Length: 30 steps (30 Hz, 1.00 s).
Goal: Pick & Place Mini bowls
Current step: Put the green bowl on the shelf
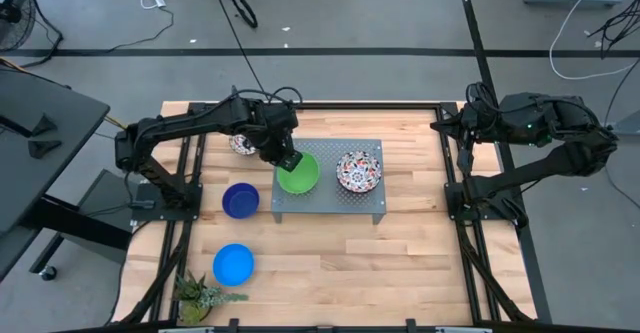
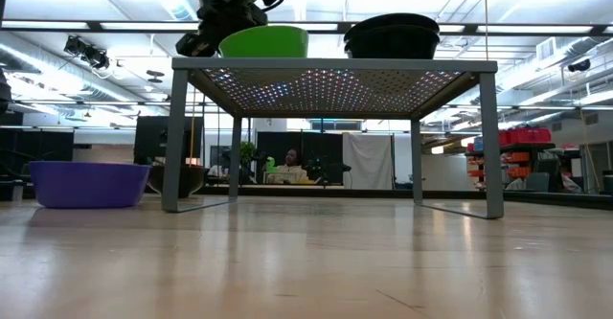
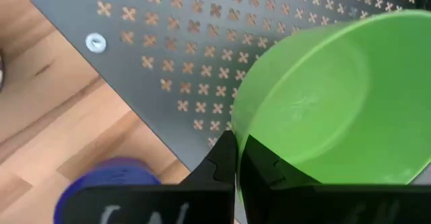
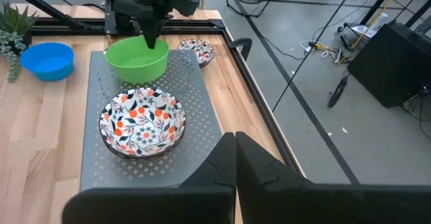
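Observation:
A green mini bowl (image 1: 298,174) sits on the left part of the grey perforated tray (image 1: 330,205), with my left gripper (image 1: 289,160) shut on its rim. A white floral bowl (image 1: 359,170) stands on the tray's right part. Another floral bowl (image 1: 240,143) lies on the table left of the tray, half hidden by my left arm. A dark blue bowl (image 1: 240,200) and a bright blue bowl (image 1: 233,264) rest on the table left of the tray. My right gripper (image 4: 236,146) hangs shut and empty high over the table's right part. My left gripper pinches the green bowl's rim (image 3: 237,124) on the side toward the table's far left. One finger (image 3: 262,170) is inside the bowl and one (image 3: 217,167) outside. The fingers come steeply from above. The bowl's base (image 2: 263,55) is at the tray's top; whether it is lifted, I cannot tell.
A small spiky plant (image 1: 200,295) stands at the table's near left corner. The tray stands on legs (image 2: 178,137) above the table. Bare wood lies in front of and right of the tray.

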Each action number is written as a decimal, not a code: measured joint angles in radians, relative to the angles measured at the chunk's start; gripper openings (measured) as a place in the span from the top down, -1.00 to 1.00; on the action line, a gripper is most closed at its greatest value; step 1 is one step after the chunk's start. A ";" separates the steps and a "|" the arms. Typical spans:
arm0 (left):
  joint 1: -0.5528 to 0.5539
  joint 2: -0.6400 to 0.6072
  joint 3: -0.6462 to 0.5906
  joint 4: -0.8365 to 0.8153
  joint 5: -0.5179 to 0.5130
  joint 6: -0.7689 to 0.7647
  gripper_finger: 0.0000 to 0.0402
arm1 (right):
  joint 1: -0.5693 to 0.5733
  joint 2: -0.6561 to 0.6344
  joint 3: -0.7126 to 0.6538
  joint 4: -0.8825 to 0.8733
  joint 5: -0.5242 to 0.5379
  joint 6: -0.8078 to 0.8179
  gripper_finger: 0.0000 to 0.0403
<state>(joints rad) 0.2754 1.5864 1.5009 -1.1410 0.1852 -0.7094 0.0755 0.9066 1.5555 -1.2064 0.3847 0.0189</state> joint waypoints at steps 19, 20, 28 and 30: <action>0.014 0.000 0.000 -0.001 0.022 -0.055 0.78 | 0.000 0.002 0.000 0.000 0.000 0.000 1.00; 0.014 0.000 0.000 -0.001 0.022 -0.055 0.78 | 0.000 0.002 0.000 0.000 0.000 0.000 1.00; 0.014 0.000 0.000 0.000 0.022 -0.056 0.83 | 0.000 0.002 0.000 0.000 0.000 -0.001 1.00; 0.014 0.000 0.000 0.000 0.022 -0.056 0.83 | 0.000 0.002 0.000 0.000 0.000 0.000 1.00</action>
<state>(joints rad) 0.2897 1.5864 1.5009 -1.1408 0.2070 -0.7653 0.0753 0.9081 1.5555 -1.2064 0.3851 0.0185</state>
